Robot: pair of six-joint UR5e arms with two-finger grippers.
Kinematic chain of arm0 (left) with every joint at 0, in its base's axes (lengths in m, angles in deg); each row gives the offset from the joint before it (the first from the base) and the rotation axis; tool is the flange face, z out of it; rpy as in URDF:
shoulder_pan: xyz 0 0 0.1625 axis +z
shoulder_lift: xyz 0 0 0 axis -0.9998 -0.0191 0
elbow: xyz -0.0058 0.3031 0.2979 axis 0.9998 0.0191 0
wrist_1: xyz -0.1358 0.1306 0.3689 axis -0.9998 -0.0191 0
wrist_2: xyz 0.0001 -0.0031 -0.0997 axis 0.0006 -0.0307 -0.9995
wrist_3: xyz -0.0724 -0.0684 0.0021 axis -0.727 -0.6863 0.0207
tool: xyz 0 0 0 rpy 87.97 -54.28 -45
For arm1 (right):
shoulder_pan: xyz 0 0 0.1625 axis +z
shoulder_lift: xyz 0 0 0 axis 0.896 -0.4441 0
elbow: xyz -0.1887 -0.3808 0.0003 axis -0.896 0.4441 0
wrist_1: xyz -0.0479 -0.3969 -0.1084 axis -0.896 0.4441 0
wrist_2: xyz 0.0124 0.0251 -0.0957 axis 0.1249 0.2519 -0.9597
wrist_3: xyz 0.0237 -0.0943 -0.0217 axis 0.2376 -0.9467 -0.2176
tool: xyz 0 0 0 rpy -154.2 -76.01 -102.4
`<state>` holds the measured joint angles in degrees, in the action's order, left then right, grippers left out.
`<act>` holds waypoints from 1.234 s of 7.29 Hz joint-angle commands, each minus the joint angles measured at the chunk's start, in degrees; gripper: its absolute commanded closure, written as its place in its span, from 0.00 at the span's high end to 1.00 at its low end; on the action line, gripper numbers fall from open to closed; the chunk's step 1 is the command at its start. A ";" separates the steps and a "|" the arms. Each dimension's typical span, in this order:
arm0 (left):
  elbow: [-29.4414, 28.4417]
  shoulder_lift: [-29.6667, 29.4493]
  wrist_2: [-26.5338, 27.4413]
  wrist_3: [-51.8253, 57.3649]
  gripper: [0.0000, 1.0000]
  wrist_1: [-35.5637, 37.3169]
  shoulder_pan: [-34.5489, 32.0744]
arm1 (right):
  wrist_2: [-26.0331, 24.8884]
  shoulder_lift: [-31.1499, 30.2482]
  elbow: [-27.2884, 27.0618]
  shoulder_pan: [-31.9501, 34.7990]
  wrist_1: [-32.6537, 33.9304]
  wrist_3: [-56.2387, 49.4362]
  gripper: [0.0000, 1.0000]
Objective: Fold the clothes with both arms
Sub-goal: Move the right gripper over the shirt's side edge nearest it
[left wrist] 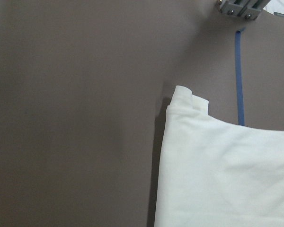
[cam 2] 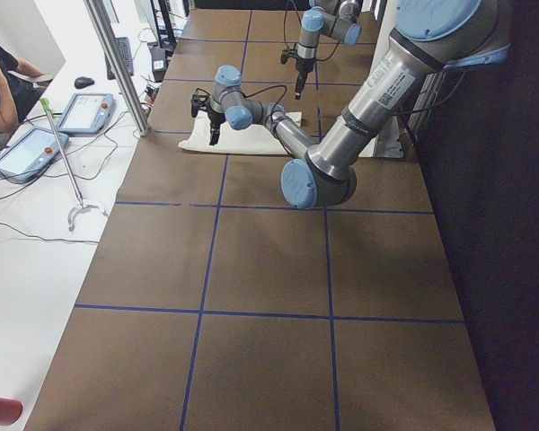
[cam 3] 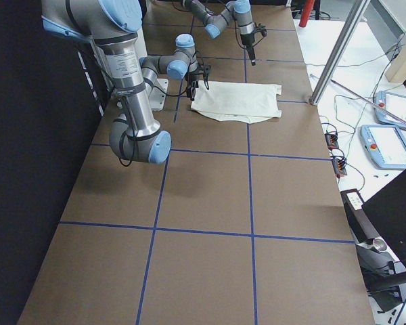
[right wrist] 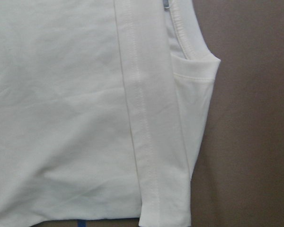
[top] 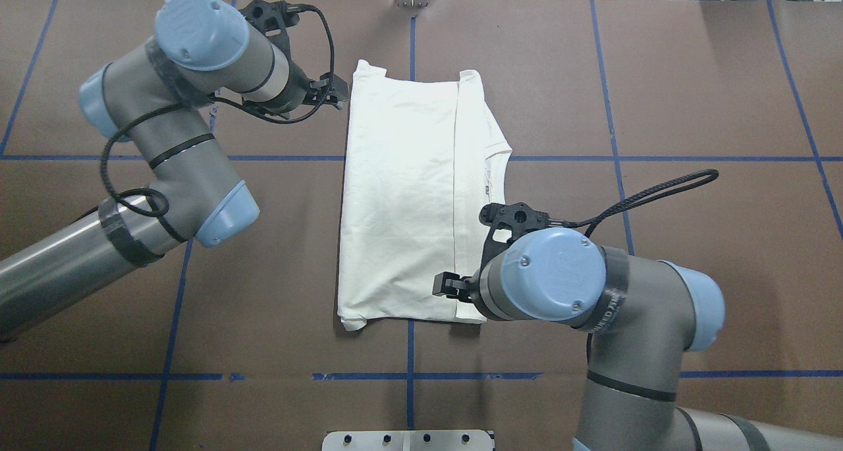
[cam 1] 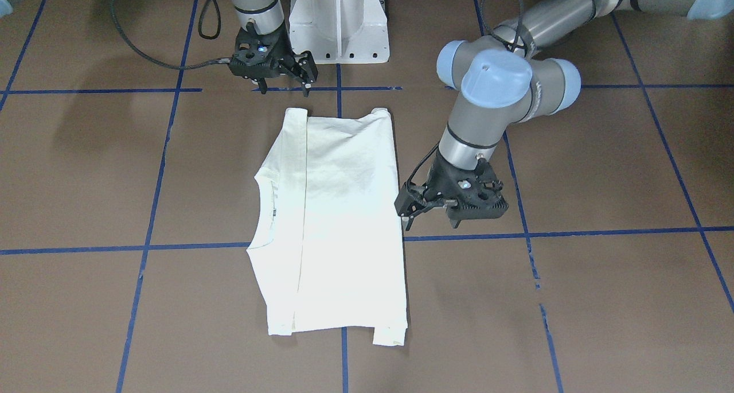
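Left gripper (cam 1: 409, 212) hovers beside the T-shirt (cam 1: 338, 221) on the brown blue-taped table (cam 1: 602, 163).

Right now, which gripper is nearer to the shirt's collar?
The right gripper: it hangs by the shirt's near edge on the collar's side. The left gripper is off the opposite long edge, near the far corner.

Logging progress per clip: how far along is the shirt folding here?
Done: the T-shirt lies as a flat rectangle, plain side up, its hem brought over near the collar. In hand: nothing. The left gripper and right gripper are open, off the cloth, near opposite corners. Left: probably one last fold to halve it, or tidying the cuff poking out at a corner.
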<state>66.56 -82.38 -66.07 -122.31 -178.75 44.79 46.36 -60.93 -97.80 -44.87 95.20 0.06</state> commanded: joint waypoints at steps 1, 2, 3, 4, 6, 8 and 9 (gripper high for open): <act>12.34 6.10 -2.31 2.33 1.00 5.75 0.08 | -0.04 4.80 7.60 -0.22 0.53 -4.61 1.00; 12.47 6.46 -2.32 2.35 1.00 5.76 0.34 | -0.04 6.38 9.46 -0.30 3.67 -8.71 1.00; 12.12 6.47 -2.32 2.35 1.00 5.59 0.52 | 0.05 9.18 10.26 -0.31 10.75 -12.75 1.00; 12.29 6.47 -2.32 2.26 1.00 5.50 0.52 | 0.05 9.99 11.31 -0.39 13.25 -14.88 1.00; 12.03 6.38 -2.32 2.08 1.00 5.33 0.87 | 0.05 11.23 14.48 -0.57 13.28 -17.70 1.00; 11.68 6.47 -2.32 2.08 1.00 5.06 1.31 | 0.23 11.23 15.89 -0.75 13.28 -18.50 1.00; 11.68 6.64 -2.32 2.08 1.00 4.97 1.48 | 0.23 10.80 15.98 -0.75 13.37 -18.50 1.00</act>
<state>78.31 -75.89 -68.39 -120.22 -173.65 46.07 46.54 -49.85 -82.16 -45.58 108.45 -18.18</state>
